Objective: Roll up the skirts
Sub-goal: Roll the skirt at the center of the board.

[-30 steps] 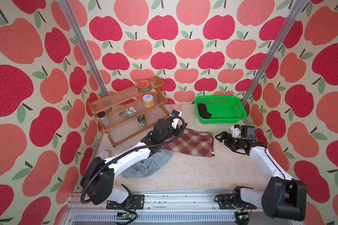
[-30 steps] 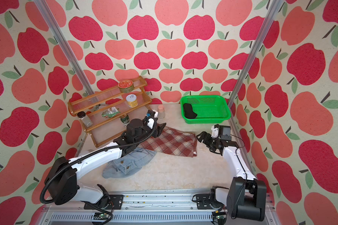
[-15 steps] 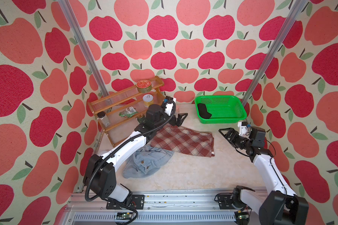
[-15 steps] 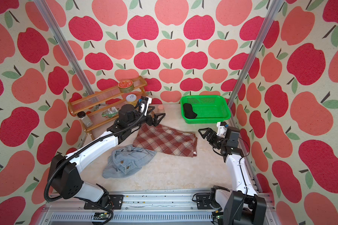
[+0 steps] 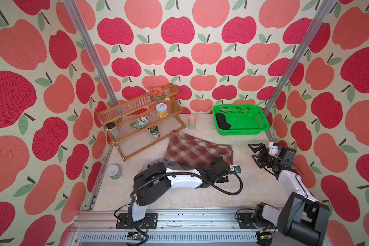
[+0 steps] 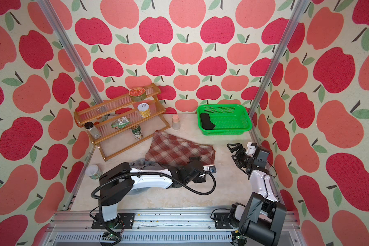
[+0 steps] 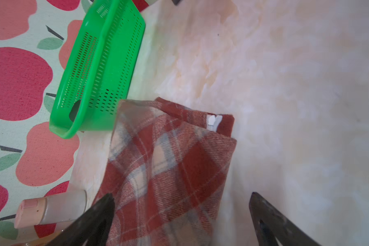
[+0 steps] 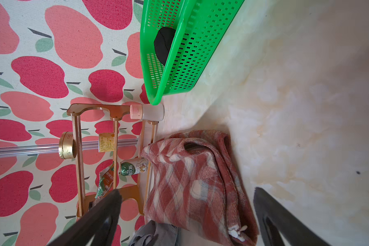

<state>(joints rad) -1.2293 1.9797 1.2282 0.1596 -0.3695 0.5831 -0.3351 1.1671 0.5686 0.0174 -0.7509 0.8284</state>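
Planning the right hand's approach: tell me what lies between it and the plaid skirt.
Only bare tabletop lies between the right hand and the plaid skirt, as both top views show.

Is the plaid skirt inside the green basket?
No, in a top view the plaid skirt lies on the table, outside the green basket, which holds only the black sock.
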